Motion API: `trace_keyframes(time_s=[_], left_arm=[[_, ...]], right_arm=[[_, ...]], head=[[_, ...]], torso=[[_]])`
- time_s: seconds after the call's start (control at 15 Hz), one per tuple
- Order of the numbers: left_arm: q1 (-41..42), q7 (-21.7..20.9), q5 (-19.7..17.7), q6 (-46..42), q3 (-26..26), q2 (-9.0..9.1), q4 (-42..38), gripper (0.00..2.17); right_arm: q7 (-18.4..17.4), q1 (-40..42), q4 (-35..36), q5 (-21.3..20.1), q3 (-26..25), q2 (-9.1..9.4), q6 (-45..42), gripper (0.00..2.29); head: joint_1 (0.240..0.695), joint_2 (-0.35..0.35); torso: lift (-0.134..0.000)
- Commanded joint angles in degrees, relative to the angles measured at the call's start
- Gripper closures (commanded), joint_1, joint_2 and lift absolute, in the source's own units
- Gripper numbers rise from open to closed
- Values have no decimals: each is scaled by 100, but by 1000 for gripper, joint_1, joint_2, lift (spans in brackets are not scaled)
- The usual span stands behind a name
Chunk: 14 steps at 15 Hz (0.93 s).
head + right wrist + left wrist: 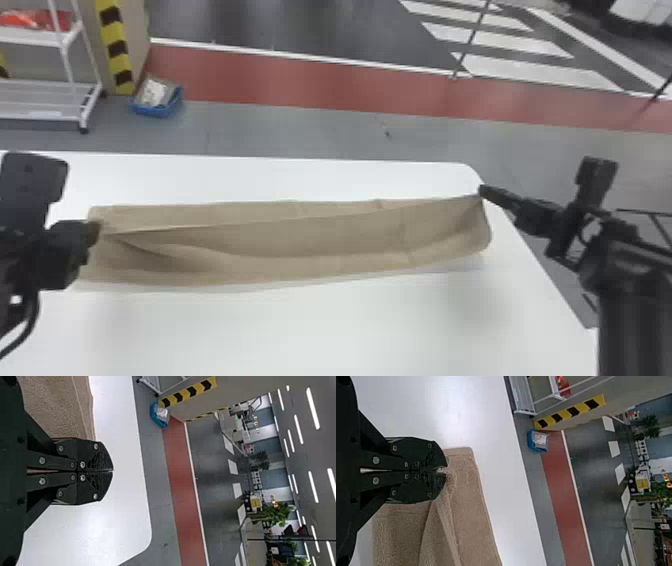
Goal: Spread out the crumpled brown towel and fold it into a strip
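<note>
The brown towel (320,240) lies stretched sideways as a long band on the white table, its near part folded up with a raised edge and a hollow along it. At the towel's left end is my left gripper (95,231); in the left wrist view, this gripper (442,470) is shut on a pinch of the towel (466,483). My right gripper (481,192) is at the far right corner, where the raised edge runs taut to its tips. In the right wrist view the right gripper (112,470) has its fingers together, with the towel (59,407) passing behind them.
The white table (320,330) extends in front of the towel, with a narrower strip beyond it. Its right edge slants below my right arm. On the floor past the table are a blue bin (157,107) and a white rack (45,85).
</note>
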<state>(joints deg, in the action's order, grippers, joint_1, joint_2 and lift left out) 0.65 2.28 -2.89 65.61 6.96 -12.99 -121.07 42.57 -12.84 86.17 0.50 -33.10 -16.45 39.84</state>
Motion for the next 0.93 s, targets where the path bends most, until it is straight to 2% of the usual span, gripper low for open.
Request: trace_keyframes(time_s=[0.0, 0.33, 0.53, 0.73, 0.87], left_arm=[[-373, -8, 104, 44, 78, 7, 479, 1352], [-1085, -17, 113, -167, 280, 33, 1463, 1352], [-1313, -8, 95, -413, 341, 42, 1797, 1352], [-1366, 10, 95, -536, 377, 33, 1867, 1352], [-1313, 10, 113, -378, 394, -11, 1639, 1352]], right_arm=[[-73, -254, -408, -85, 110, -43, -191, 1541], [-232, -597, -1084, -173, 321, -60, -771, 1541], [-258, -799, -1471, -366, 436, -69, -982, 1541], [-320, -878, -1691, -436, 603, -69, -1175, 1541], [-337, -878, -1691, -428, 611, -60, -1193, 1541]], head=[[695, -261], [695, -236], [695, -226], [695, -221], [695, -217]], torso=[[-124], [-124], [-124], [-124], [-124]])
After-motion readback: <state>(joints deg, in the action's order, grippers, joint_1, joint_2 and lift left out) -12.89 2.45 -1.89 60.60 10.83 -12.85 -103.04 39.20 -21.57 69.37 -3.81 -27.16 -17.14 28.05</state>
